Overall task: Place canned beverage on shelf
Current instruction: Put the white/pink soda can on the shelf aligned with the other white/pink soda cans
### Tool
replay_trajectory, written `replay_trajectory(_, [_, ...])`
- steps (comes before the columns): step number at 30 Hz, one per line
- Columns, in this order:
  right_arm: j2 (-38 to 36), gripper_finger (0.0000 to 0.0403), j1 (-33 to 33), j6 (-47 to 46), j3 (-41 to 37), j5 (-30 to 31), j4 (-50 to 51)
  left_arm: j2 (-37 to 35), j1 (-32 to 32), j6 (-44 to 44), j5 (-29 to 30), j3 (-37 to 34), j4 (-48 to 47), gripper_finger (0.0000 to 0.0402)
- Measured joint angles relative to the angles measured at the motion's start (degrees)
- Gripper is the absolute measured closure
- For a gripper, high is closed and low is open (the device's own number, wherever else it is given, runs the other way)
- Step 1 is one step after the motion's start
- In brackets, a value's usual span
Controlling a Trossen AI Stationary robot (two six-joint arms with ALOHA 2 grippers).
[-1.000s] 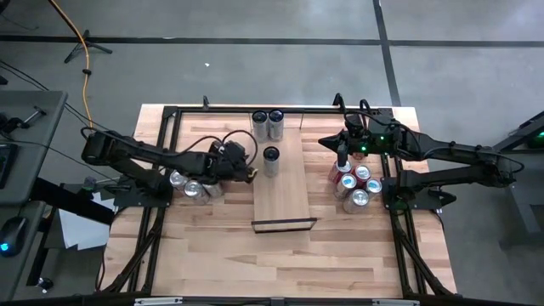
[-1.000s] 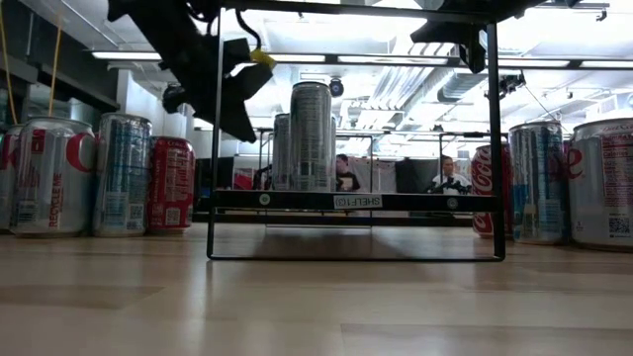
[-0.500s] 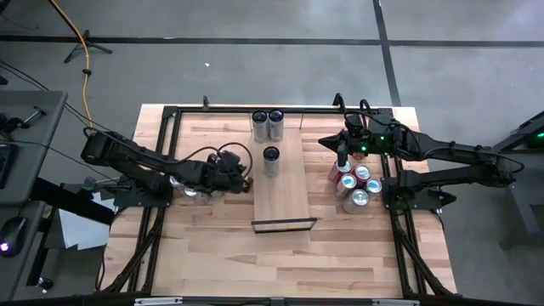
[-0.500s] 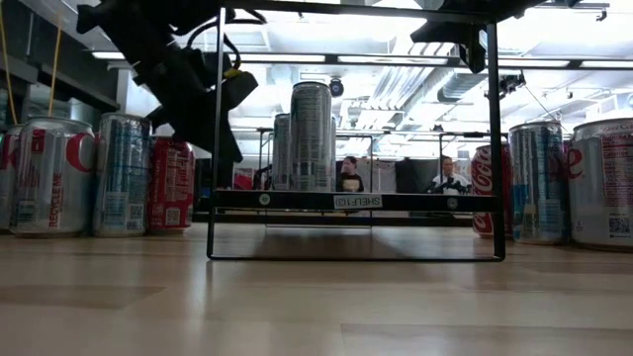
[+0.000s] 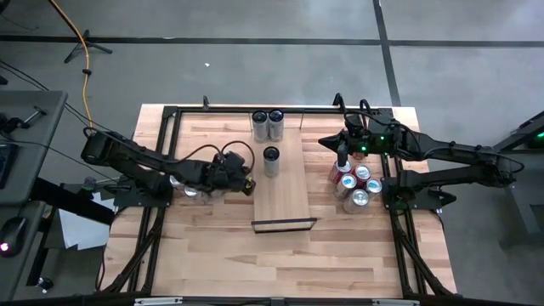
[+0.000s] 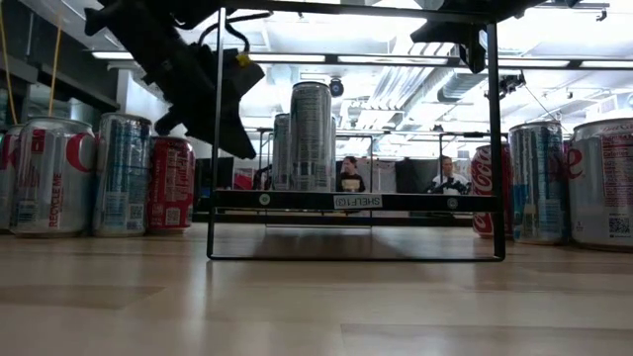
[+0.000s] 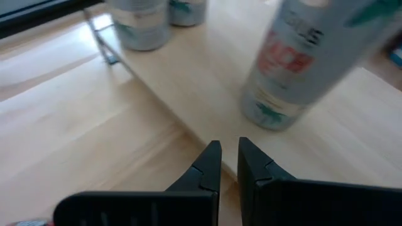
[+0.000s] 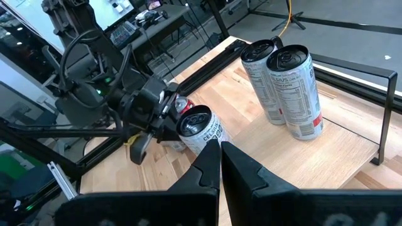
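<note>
The shelf (image 5: 285,197) is a pale board in the middle of the table, with a black lip (image 6: 346,201) at its near end. One silver can (image 5: 271,160) stands upright on it, and two more (image 5: 268,124) stand at its far end. My left gripper (image 5: 249,184) is shut and empty, just off the shelf's left edge and near-left of the single can (image 7: 295,63). My right gripper (image 5: 341,158) is shut and empty, above the can cluster right of the shelf. It looks across the shelf at the single can (image 8: 201,129).
Several red and silver cans (image 5: 353,183) stand right of the shelf. A few more (image 5: 189,190) stand left of it, partly under my left arm. A black tube frame (image 5: 255,108) runs around the work area. People sit in the room beyond (image 6: 450,176).
My left gripper has drawn back a little from the single can, toward the table's near-left, and has dipped lower. It has stayed shut and empty. The cans and my right arm have kept still.
</note>
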State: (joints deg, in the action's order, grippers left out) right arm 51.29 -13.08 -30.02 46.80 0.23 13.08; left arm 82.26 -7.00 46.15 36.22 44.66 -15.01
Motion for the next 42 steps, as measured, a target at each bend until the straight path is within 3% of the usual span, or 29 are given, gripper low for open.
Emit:
replay_trajectory(16, [0.00, 0.0402, 0.02, 0.39, 0.00, 0.00, 0.02, 0.00, 3.99, -12.32, -12.21, 0.02, 5.63, 0.0401])
replay_trajectory(22, [0.00, 0.0402, 0.00, 0.42, 0.00, 0.00, 0.02, 0.00, 4.22, -18.04, -15.86, 0.07, 13.67, 0.0401])
replay_trajectory(42, [0.00, 0.0402, 0.01, 0.02, -0.01, 0.28, 0.02, 0.04, 11.90, -22.78, -18.39, 0.07, 21.46, 0.0401])
